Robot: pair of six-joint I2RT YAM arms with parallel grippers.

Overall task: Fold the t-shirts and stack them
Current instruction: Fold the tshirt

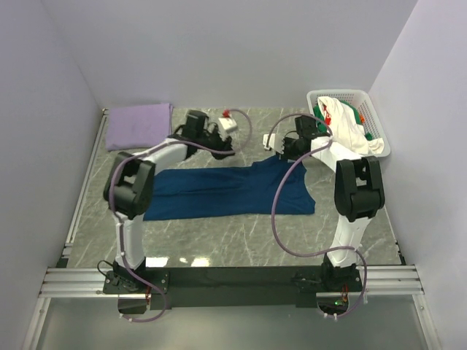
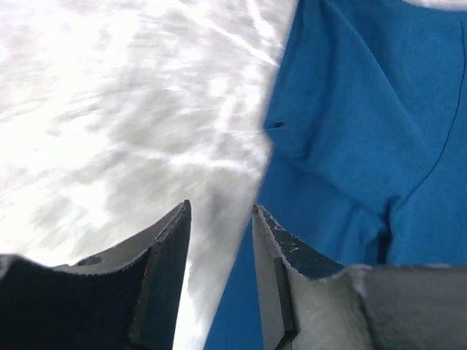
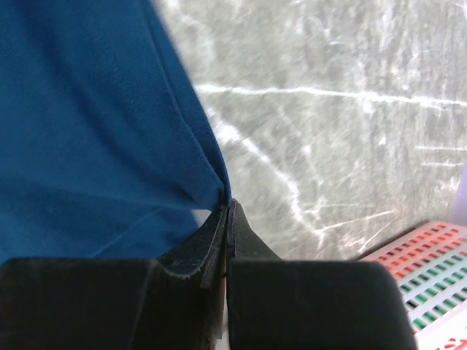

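Right wrist shows my right jaws pinched on the navy t-shirt (image 3: 87,131) edge; my left jaws gape over the bench (image 2: 109,109).

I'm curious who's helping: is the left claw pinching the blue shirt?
No, the left gripper gapes open beside the blue shirt.

The spread t-shirt (image 1: 226,191) lies across the middle of the table (image 1: 219,240), between the two arms. At 10 o'clock from it, in the far left corner, lies a folded t-shirt (image 1: 139,125). At 2 o'clock the basket (image 1: 337,92) stands in the far right corner, heaped t-shirts (image 1: 349,127) in it. The left gripper (image 2: 221,211) hangs at the spread t-shirt's far edge, at 12 o'clock; the right gripper (image 3: 228,208) pinches its far right corner
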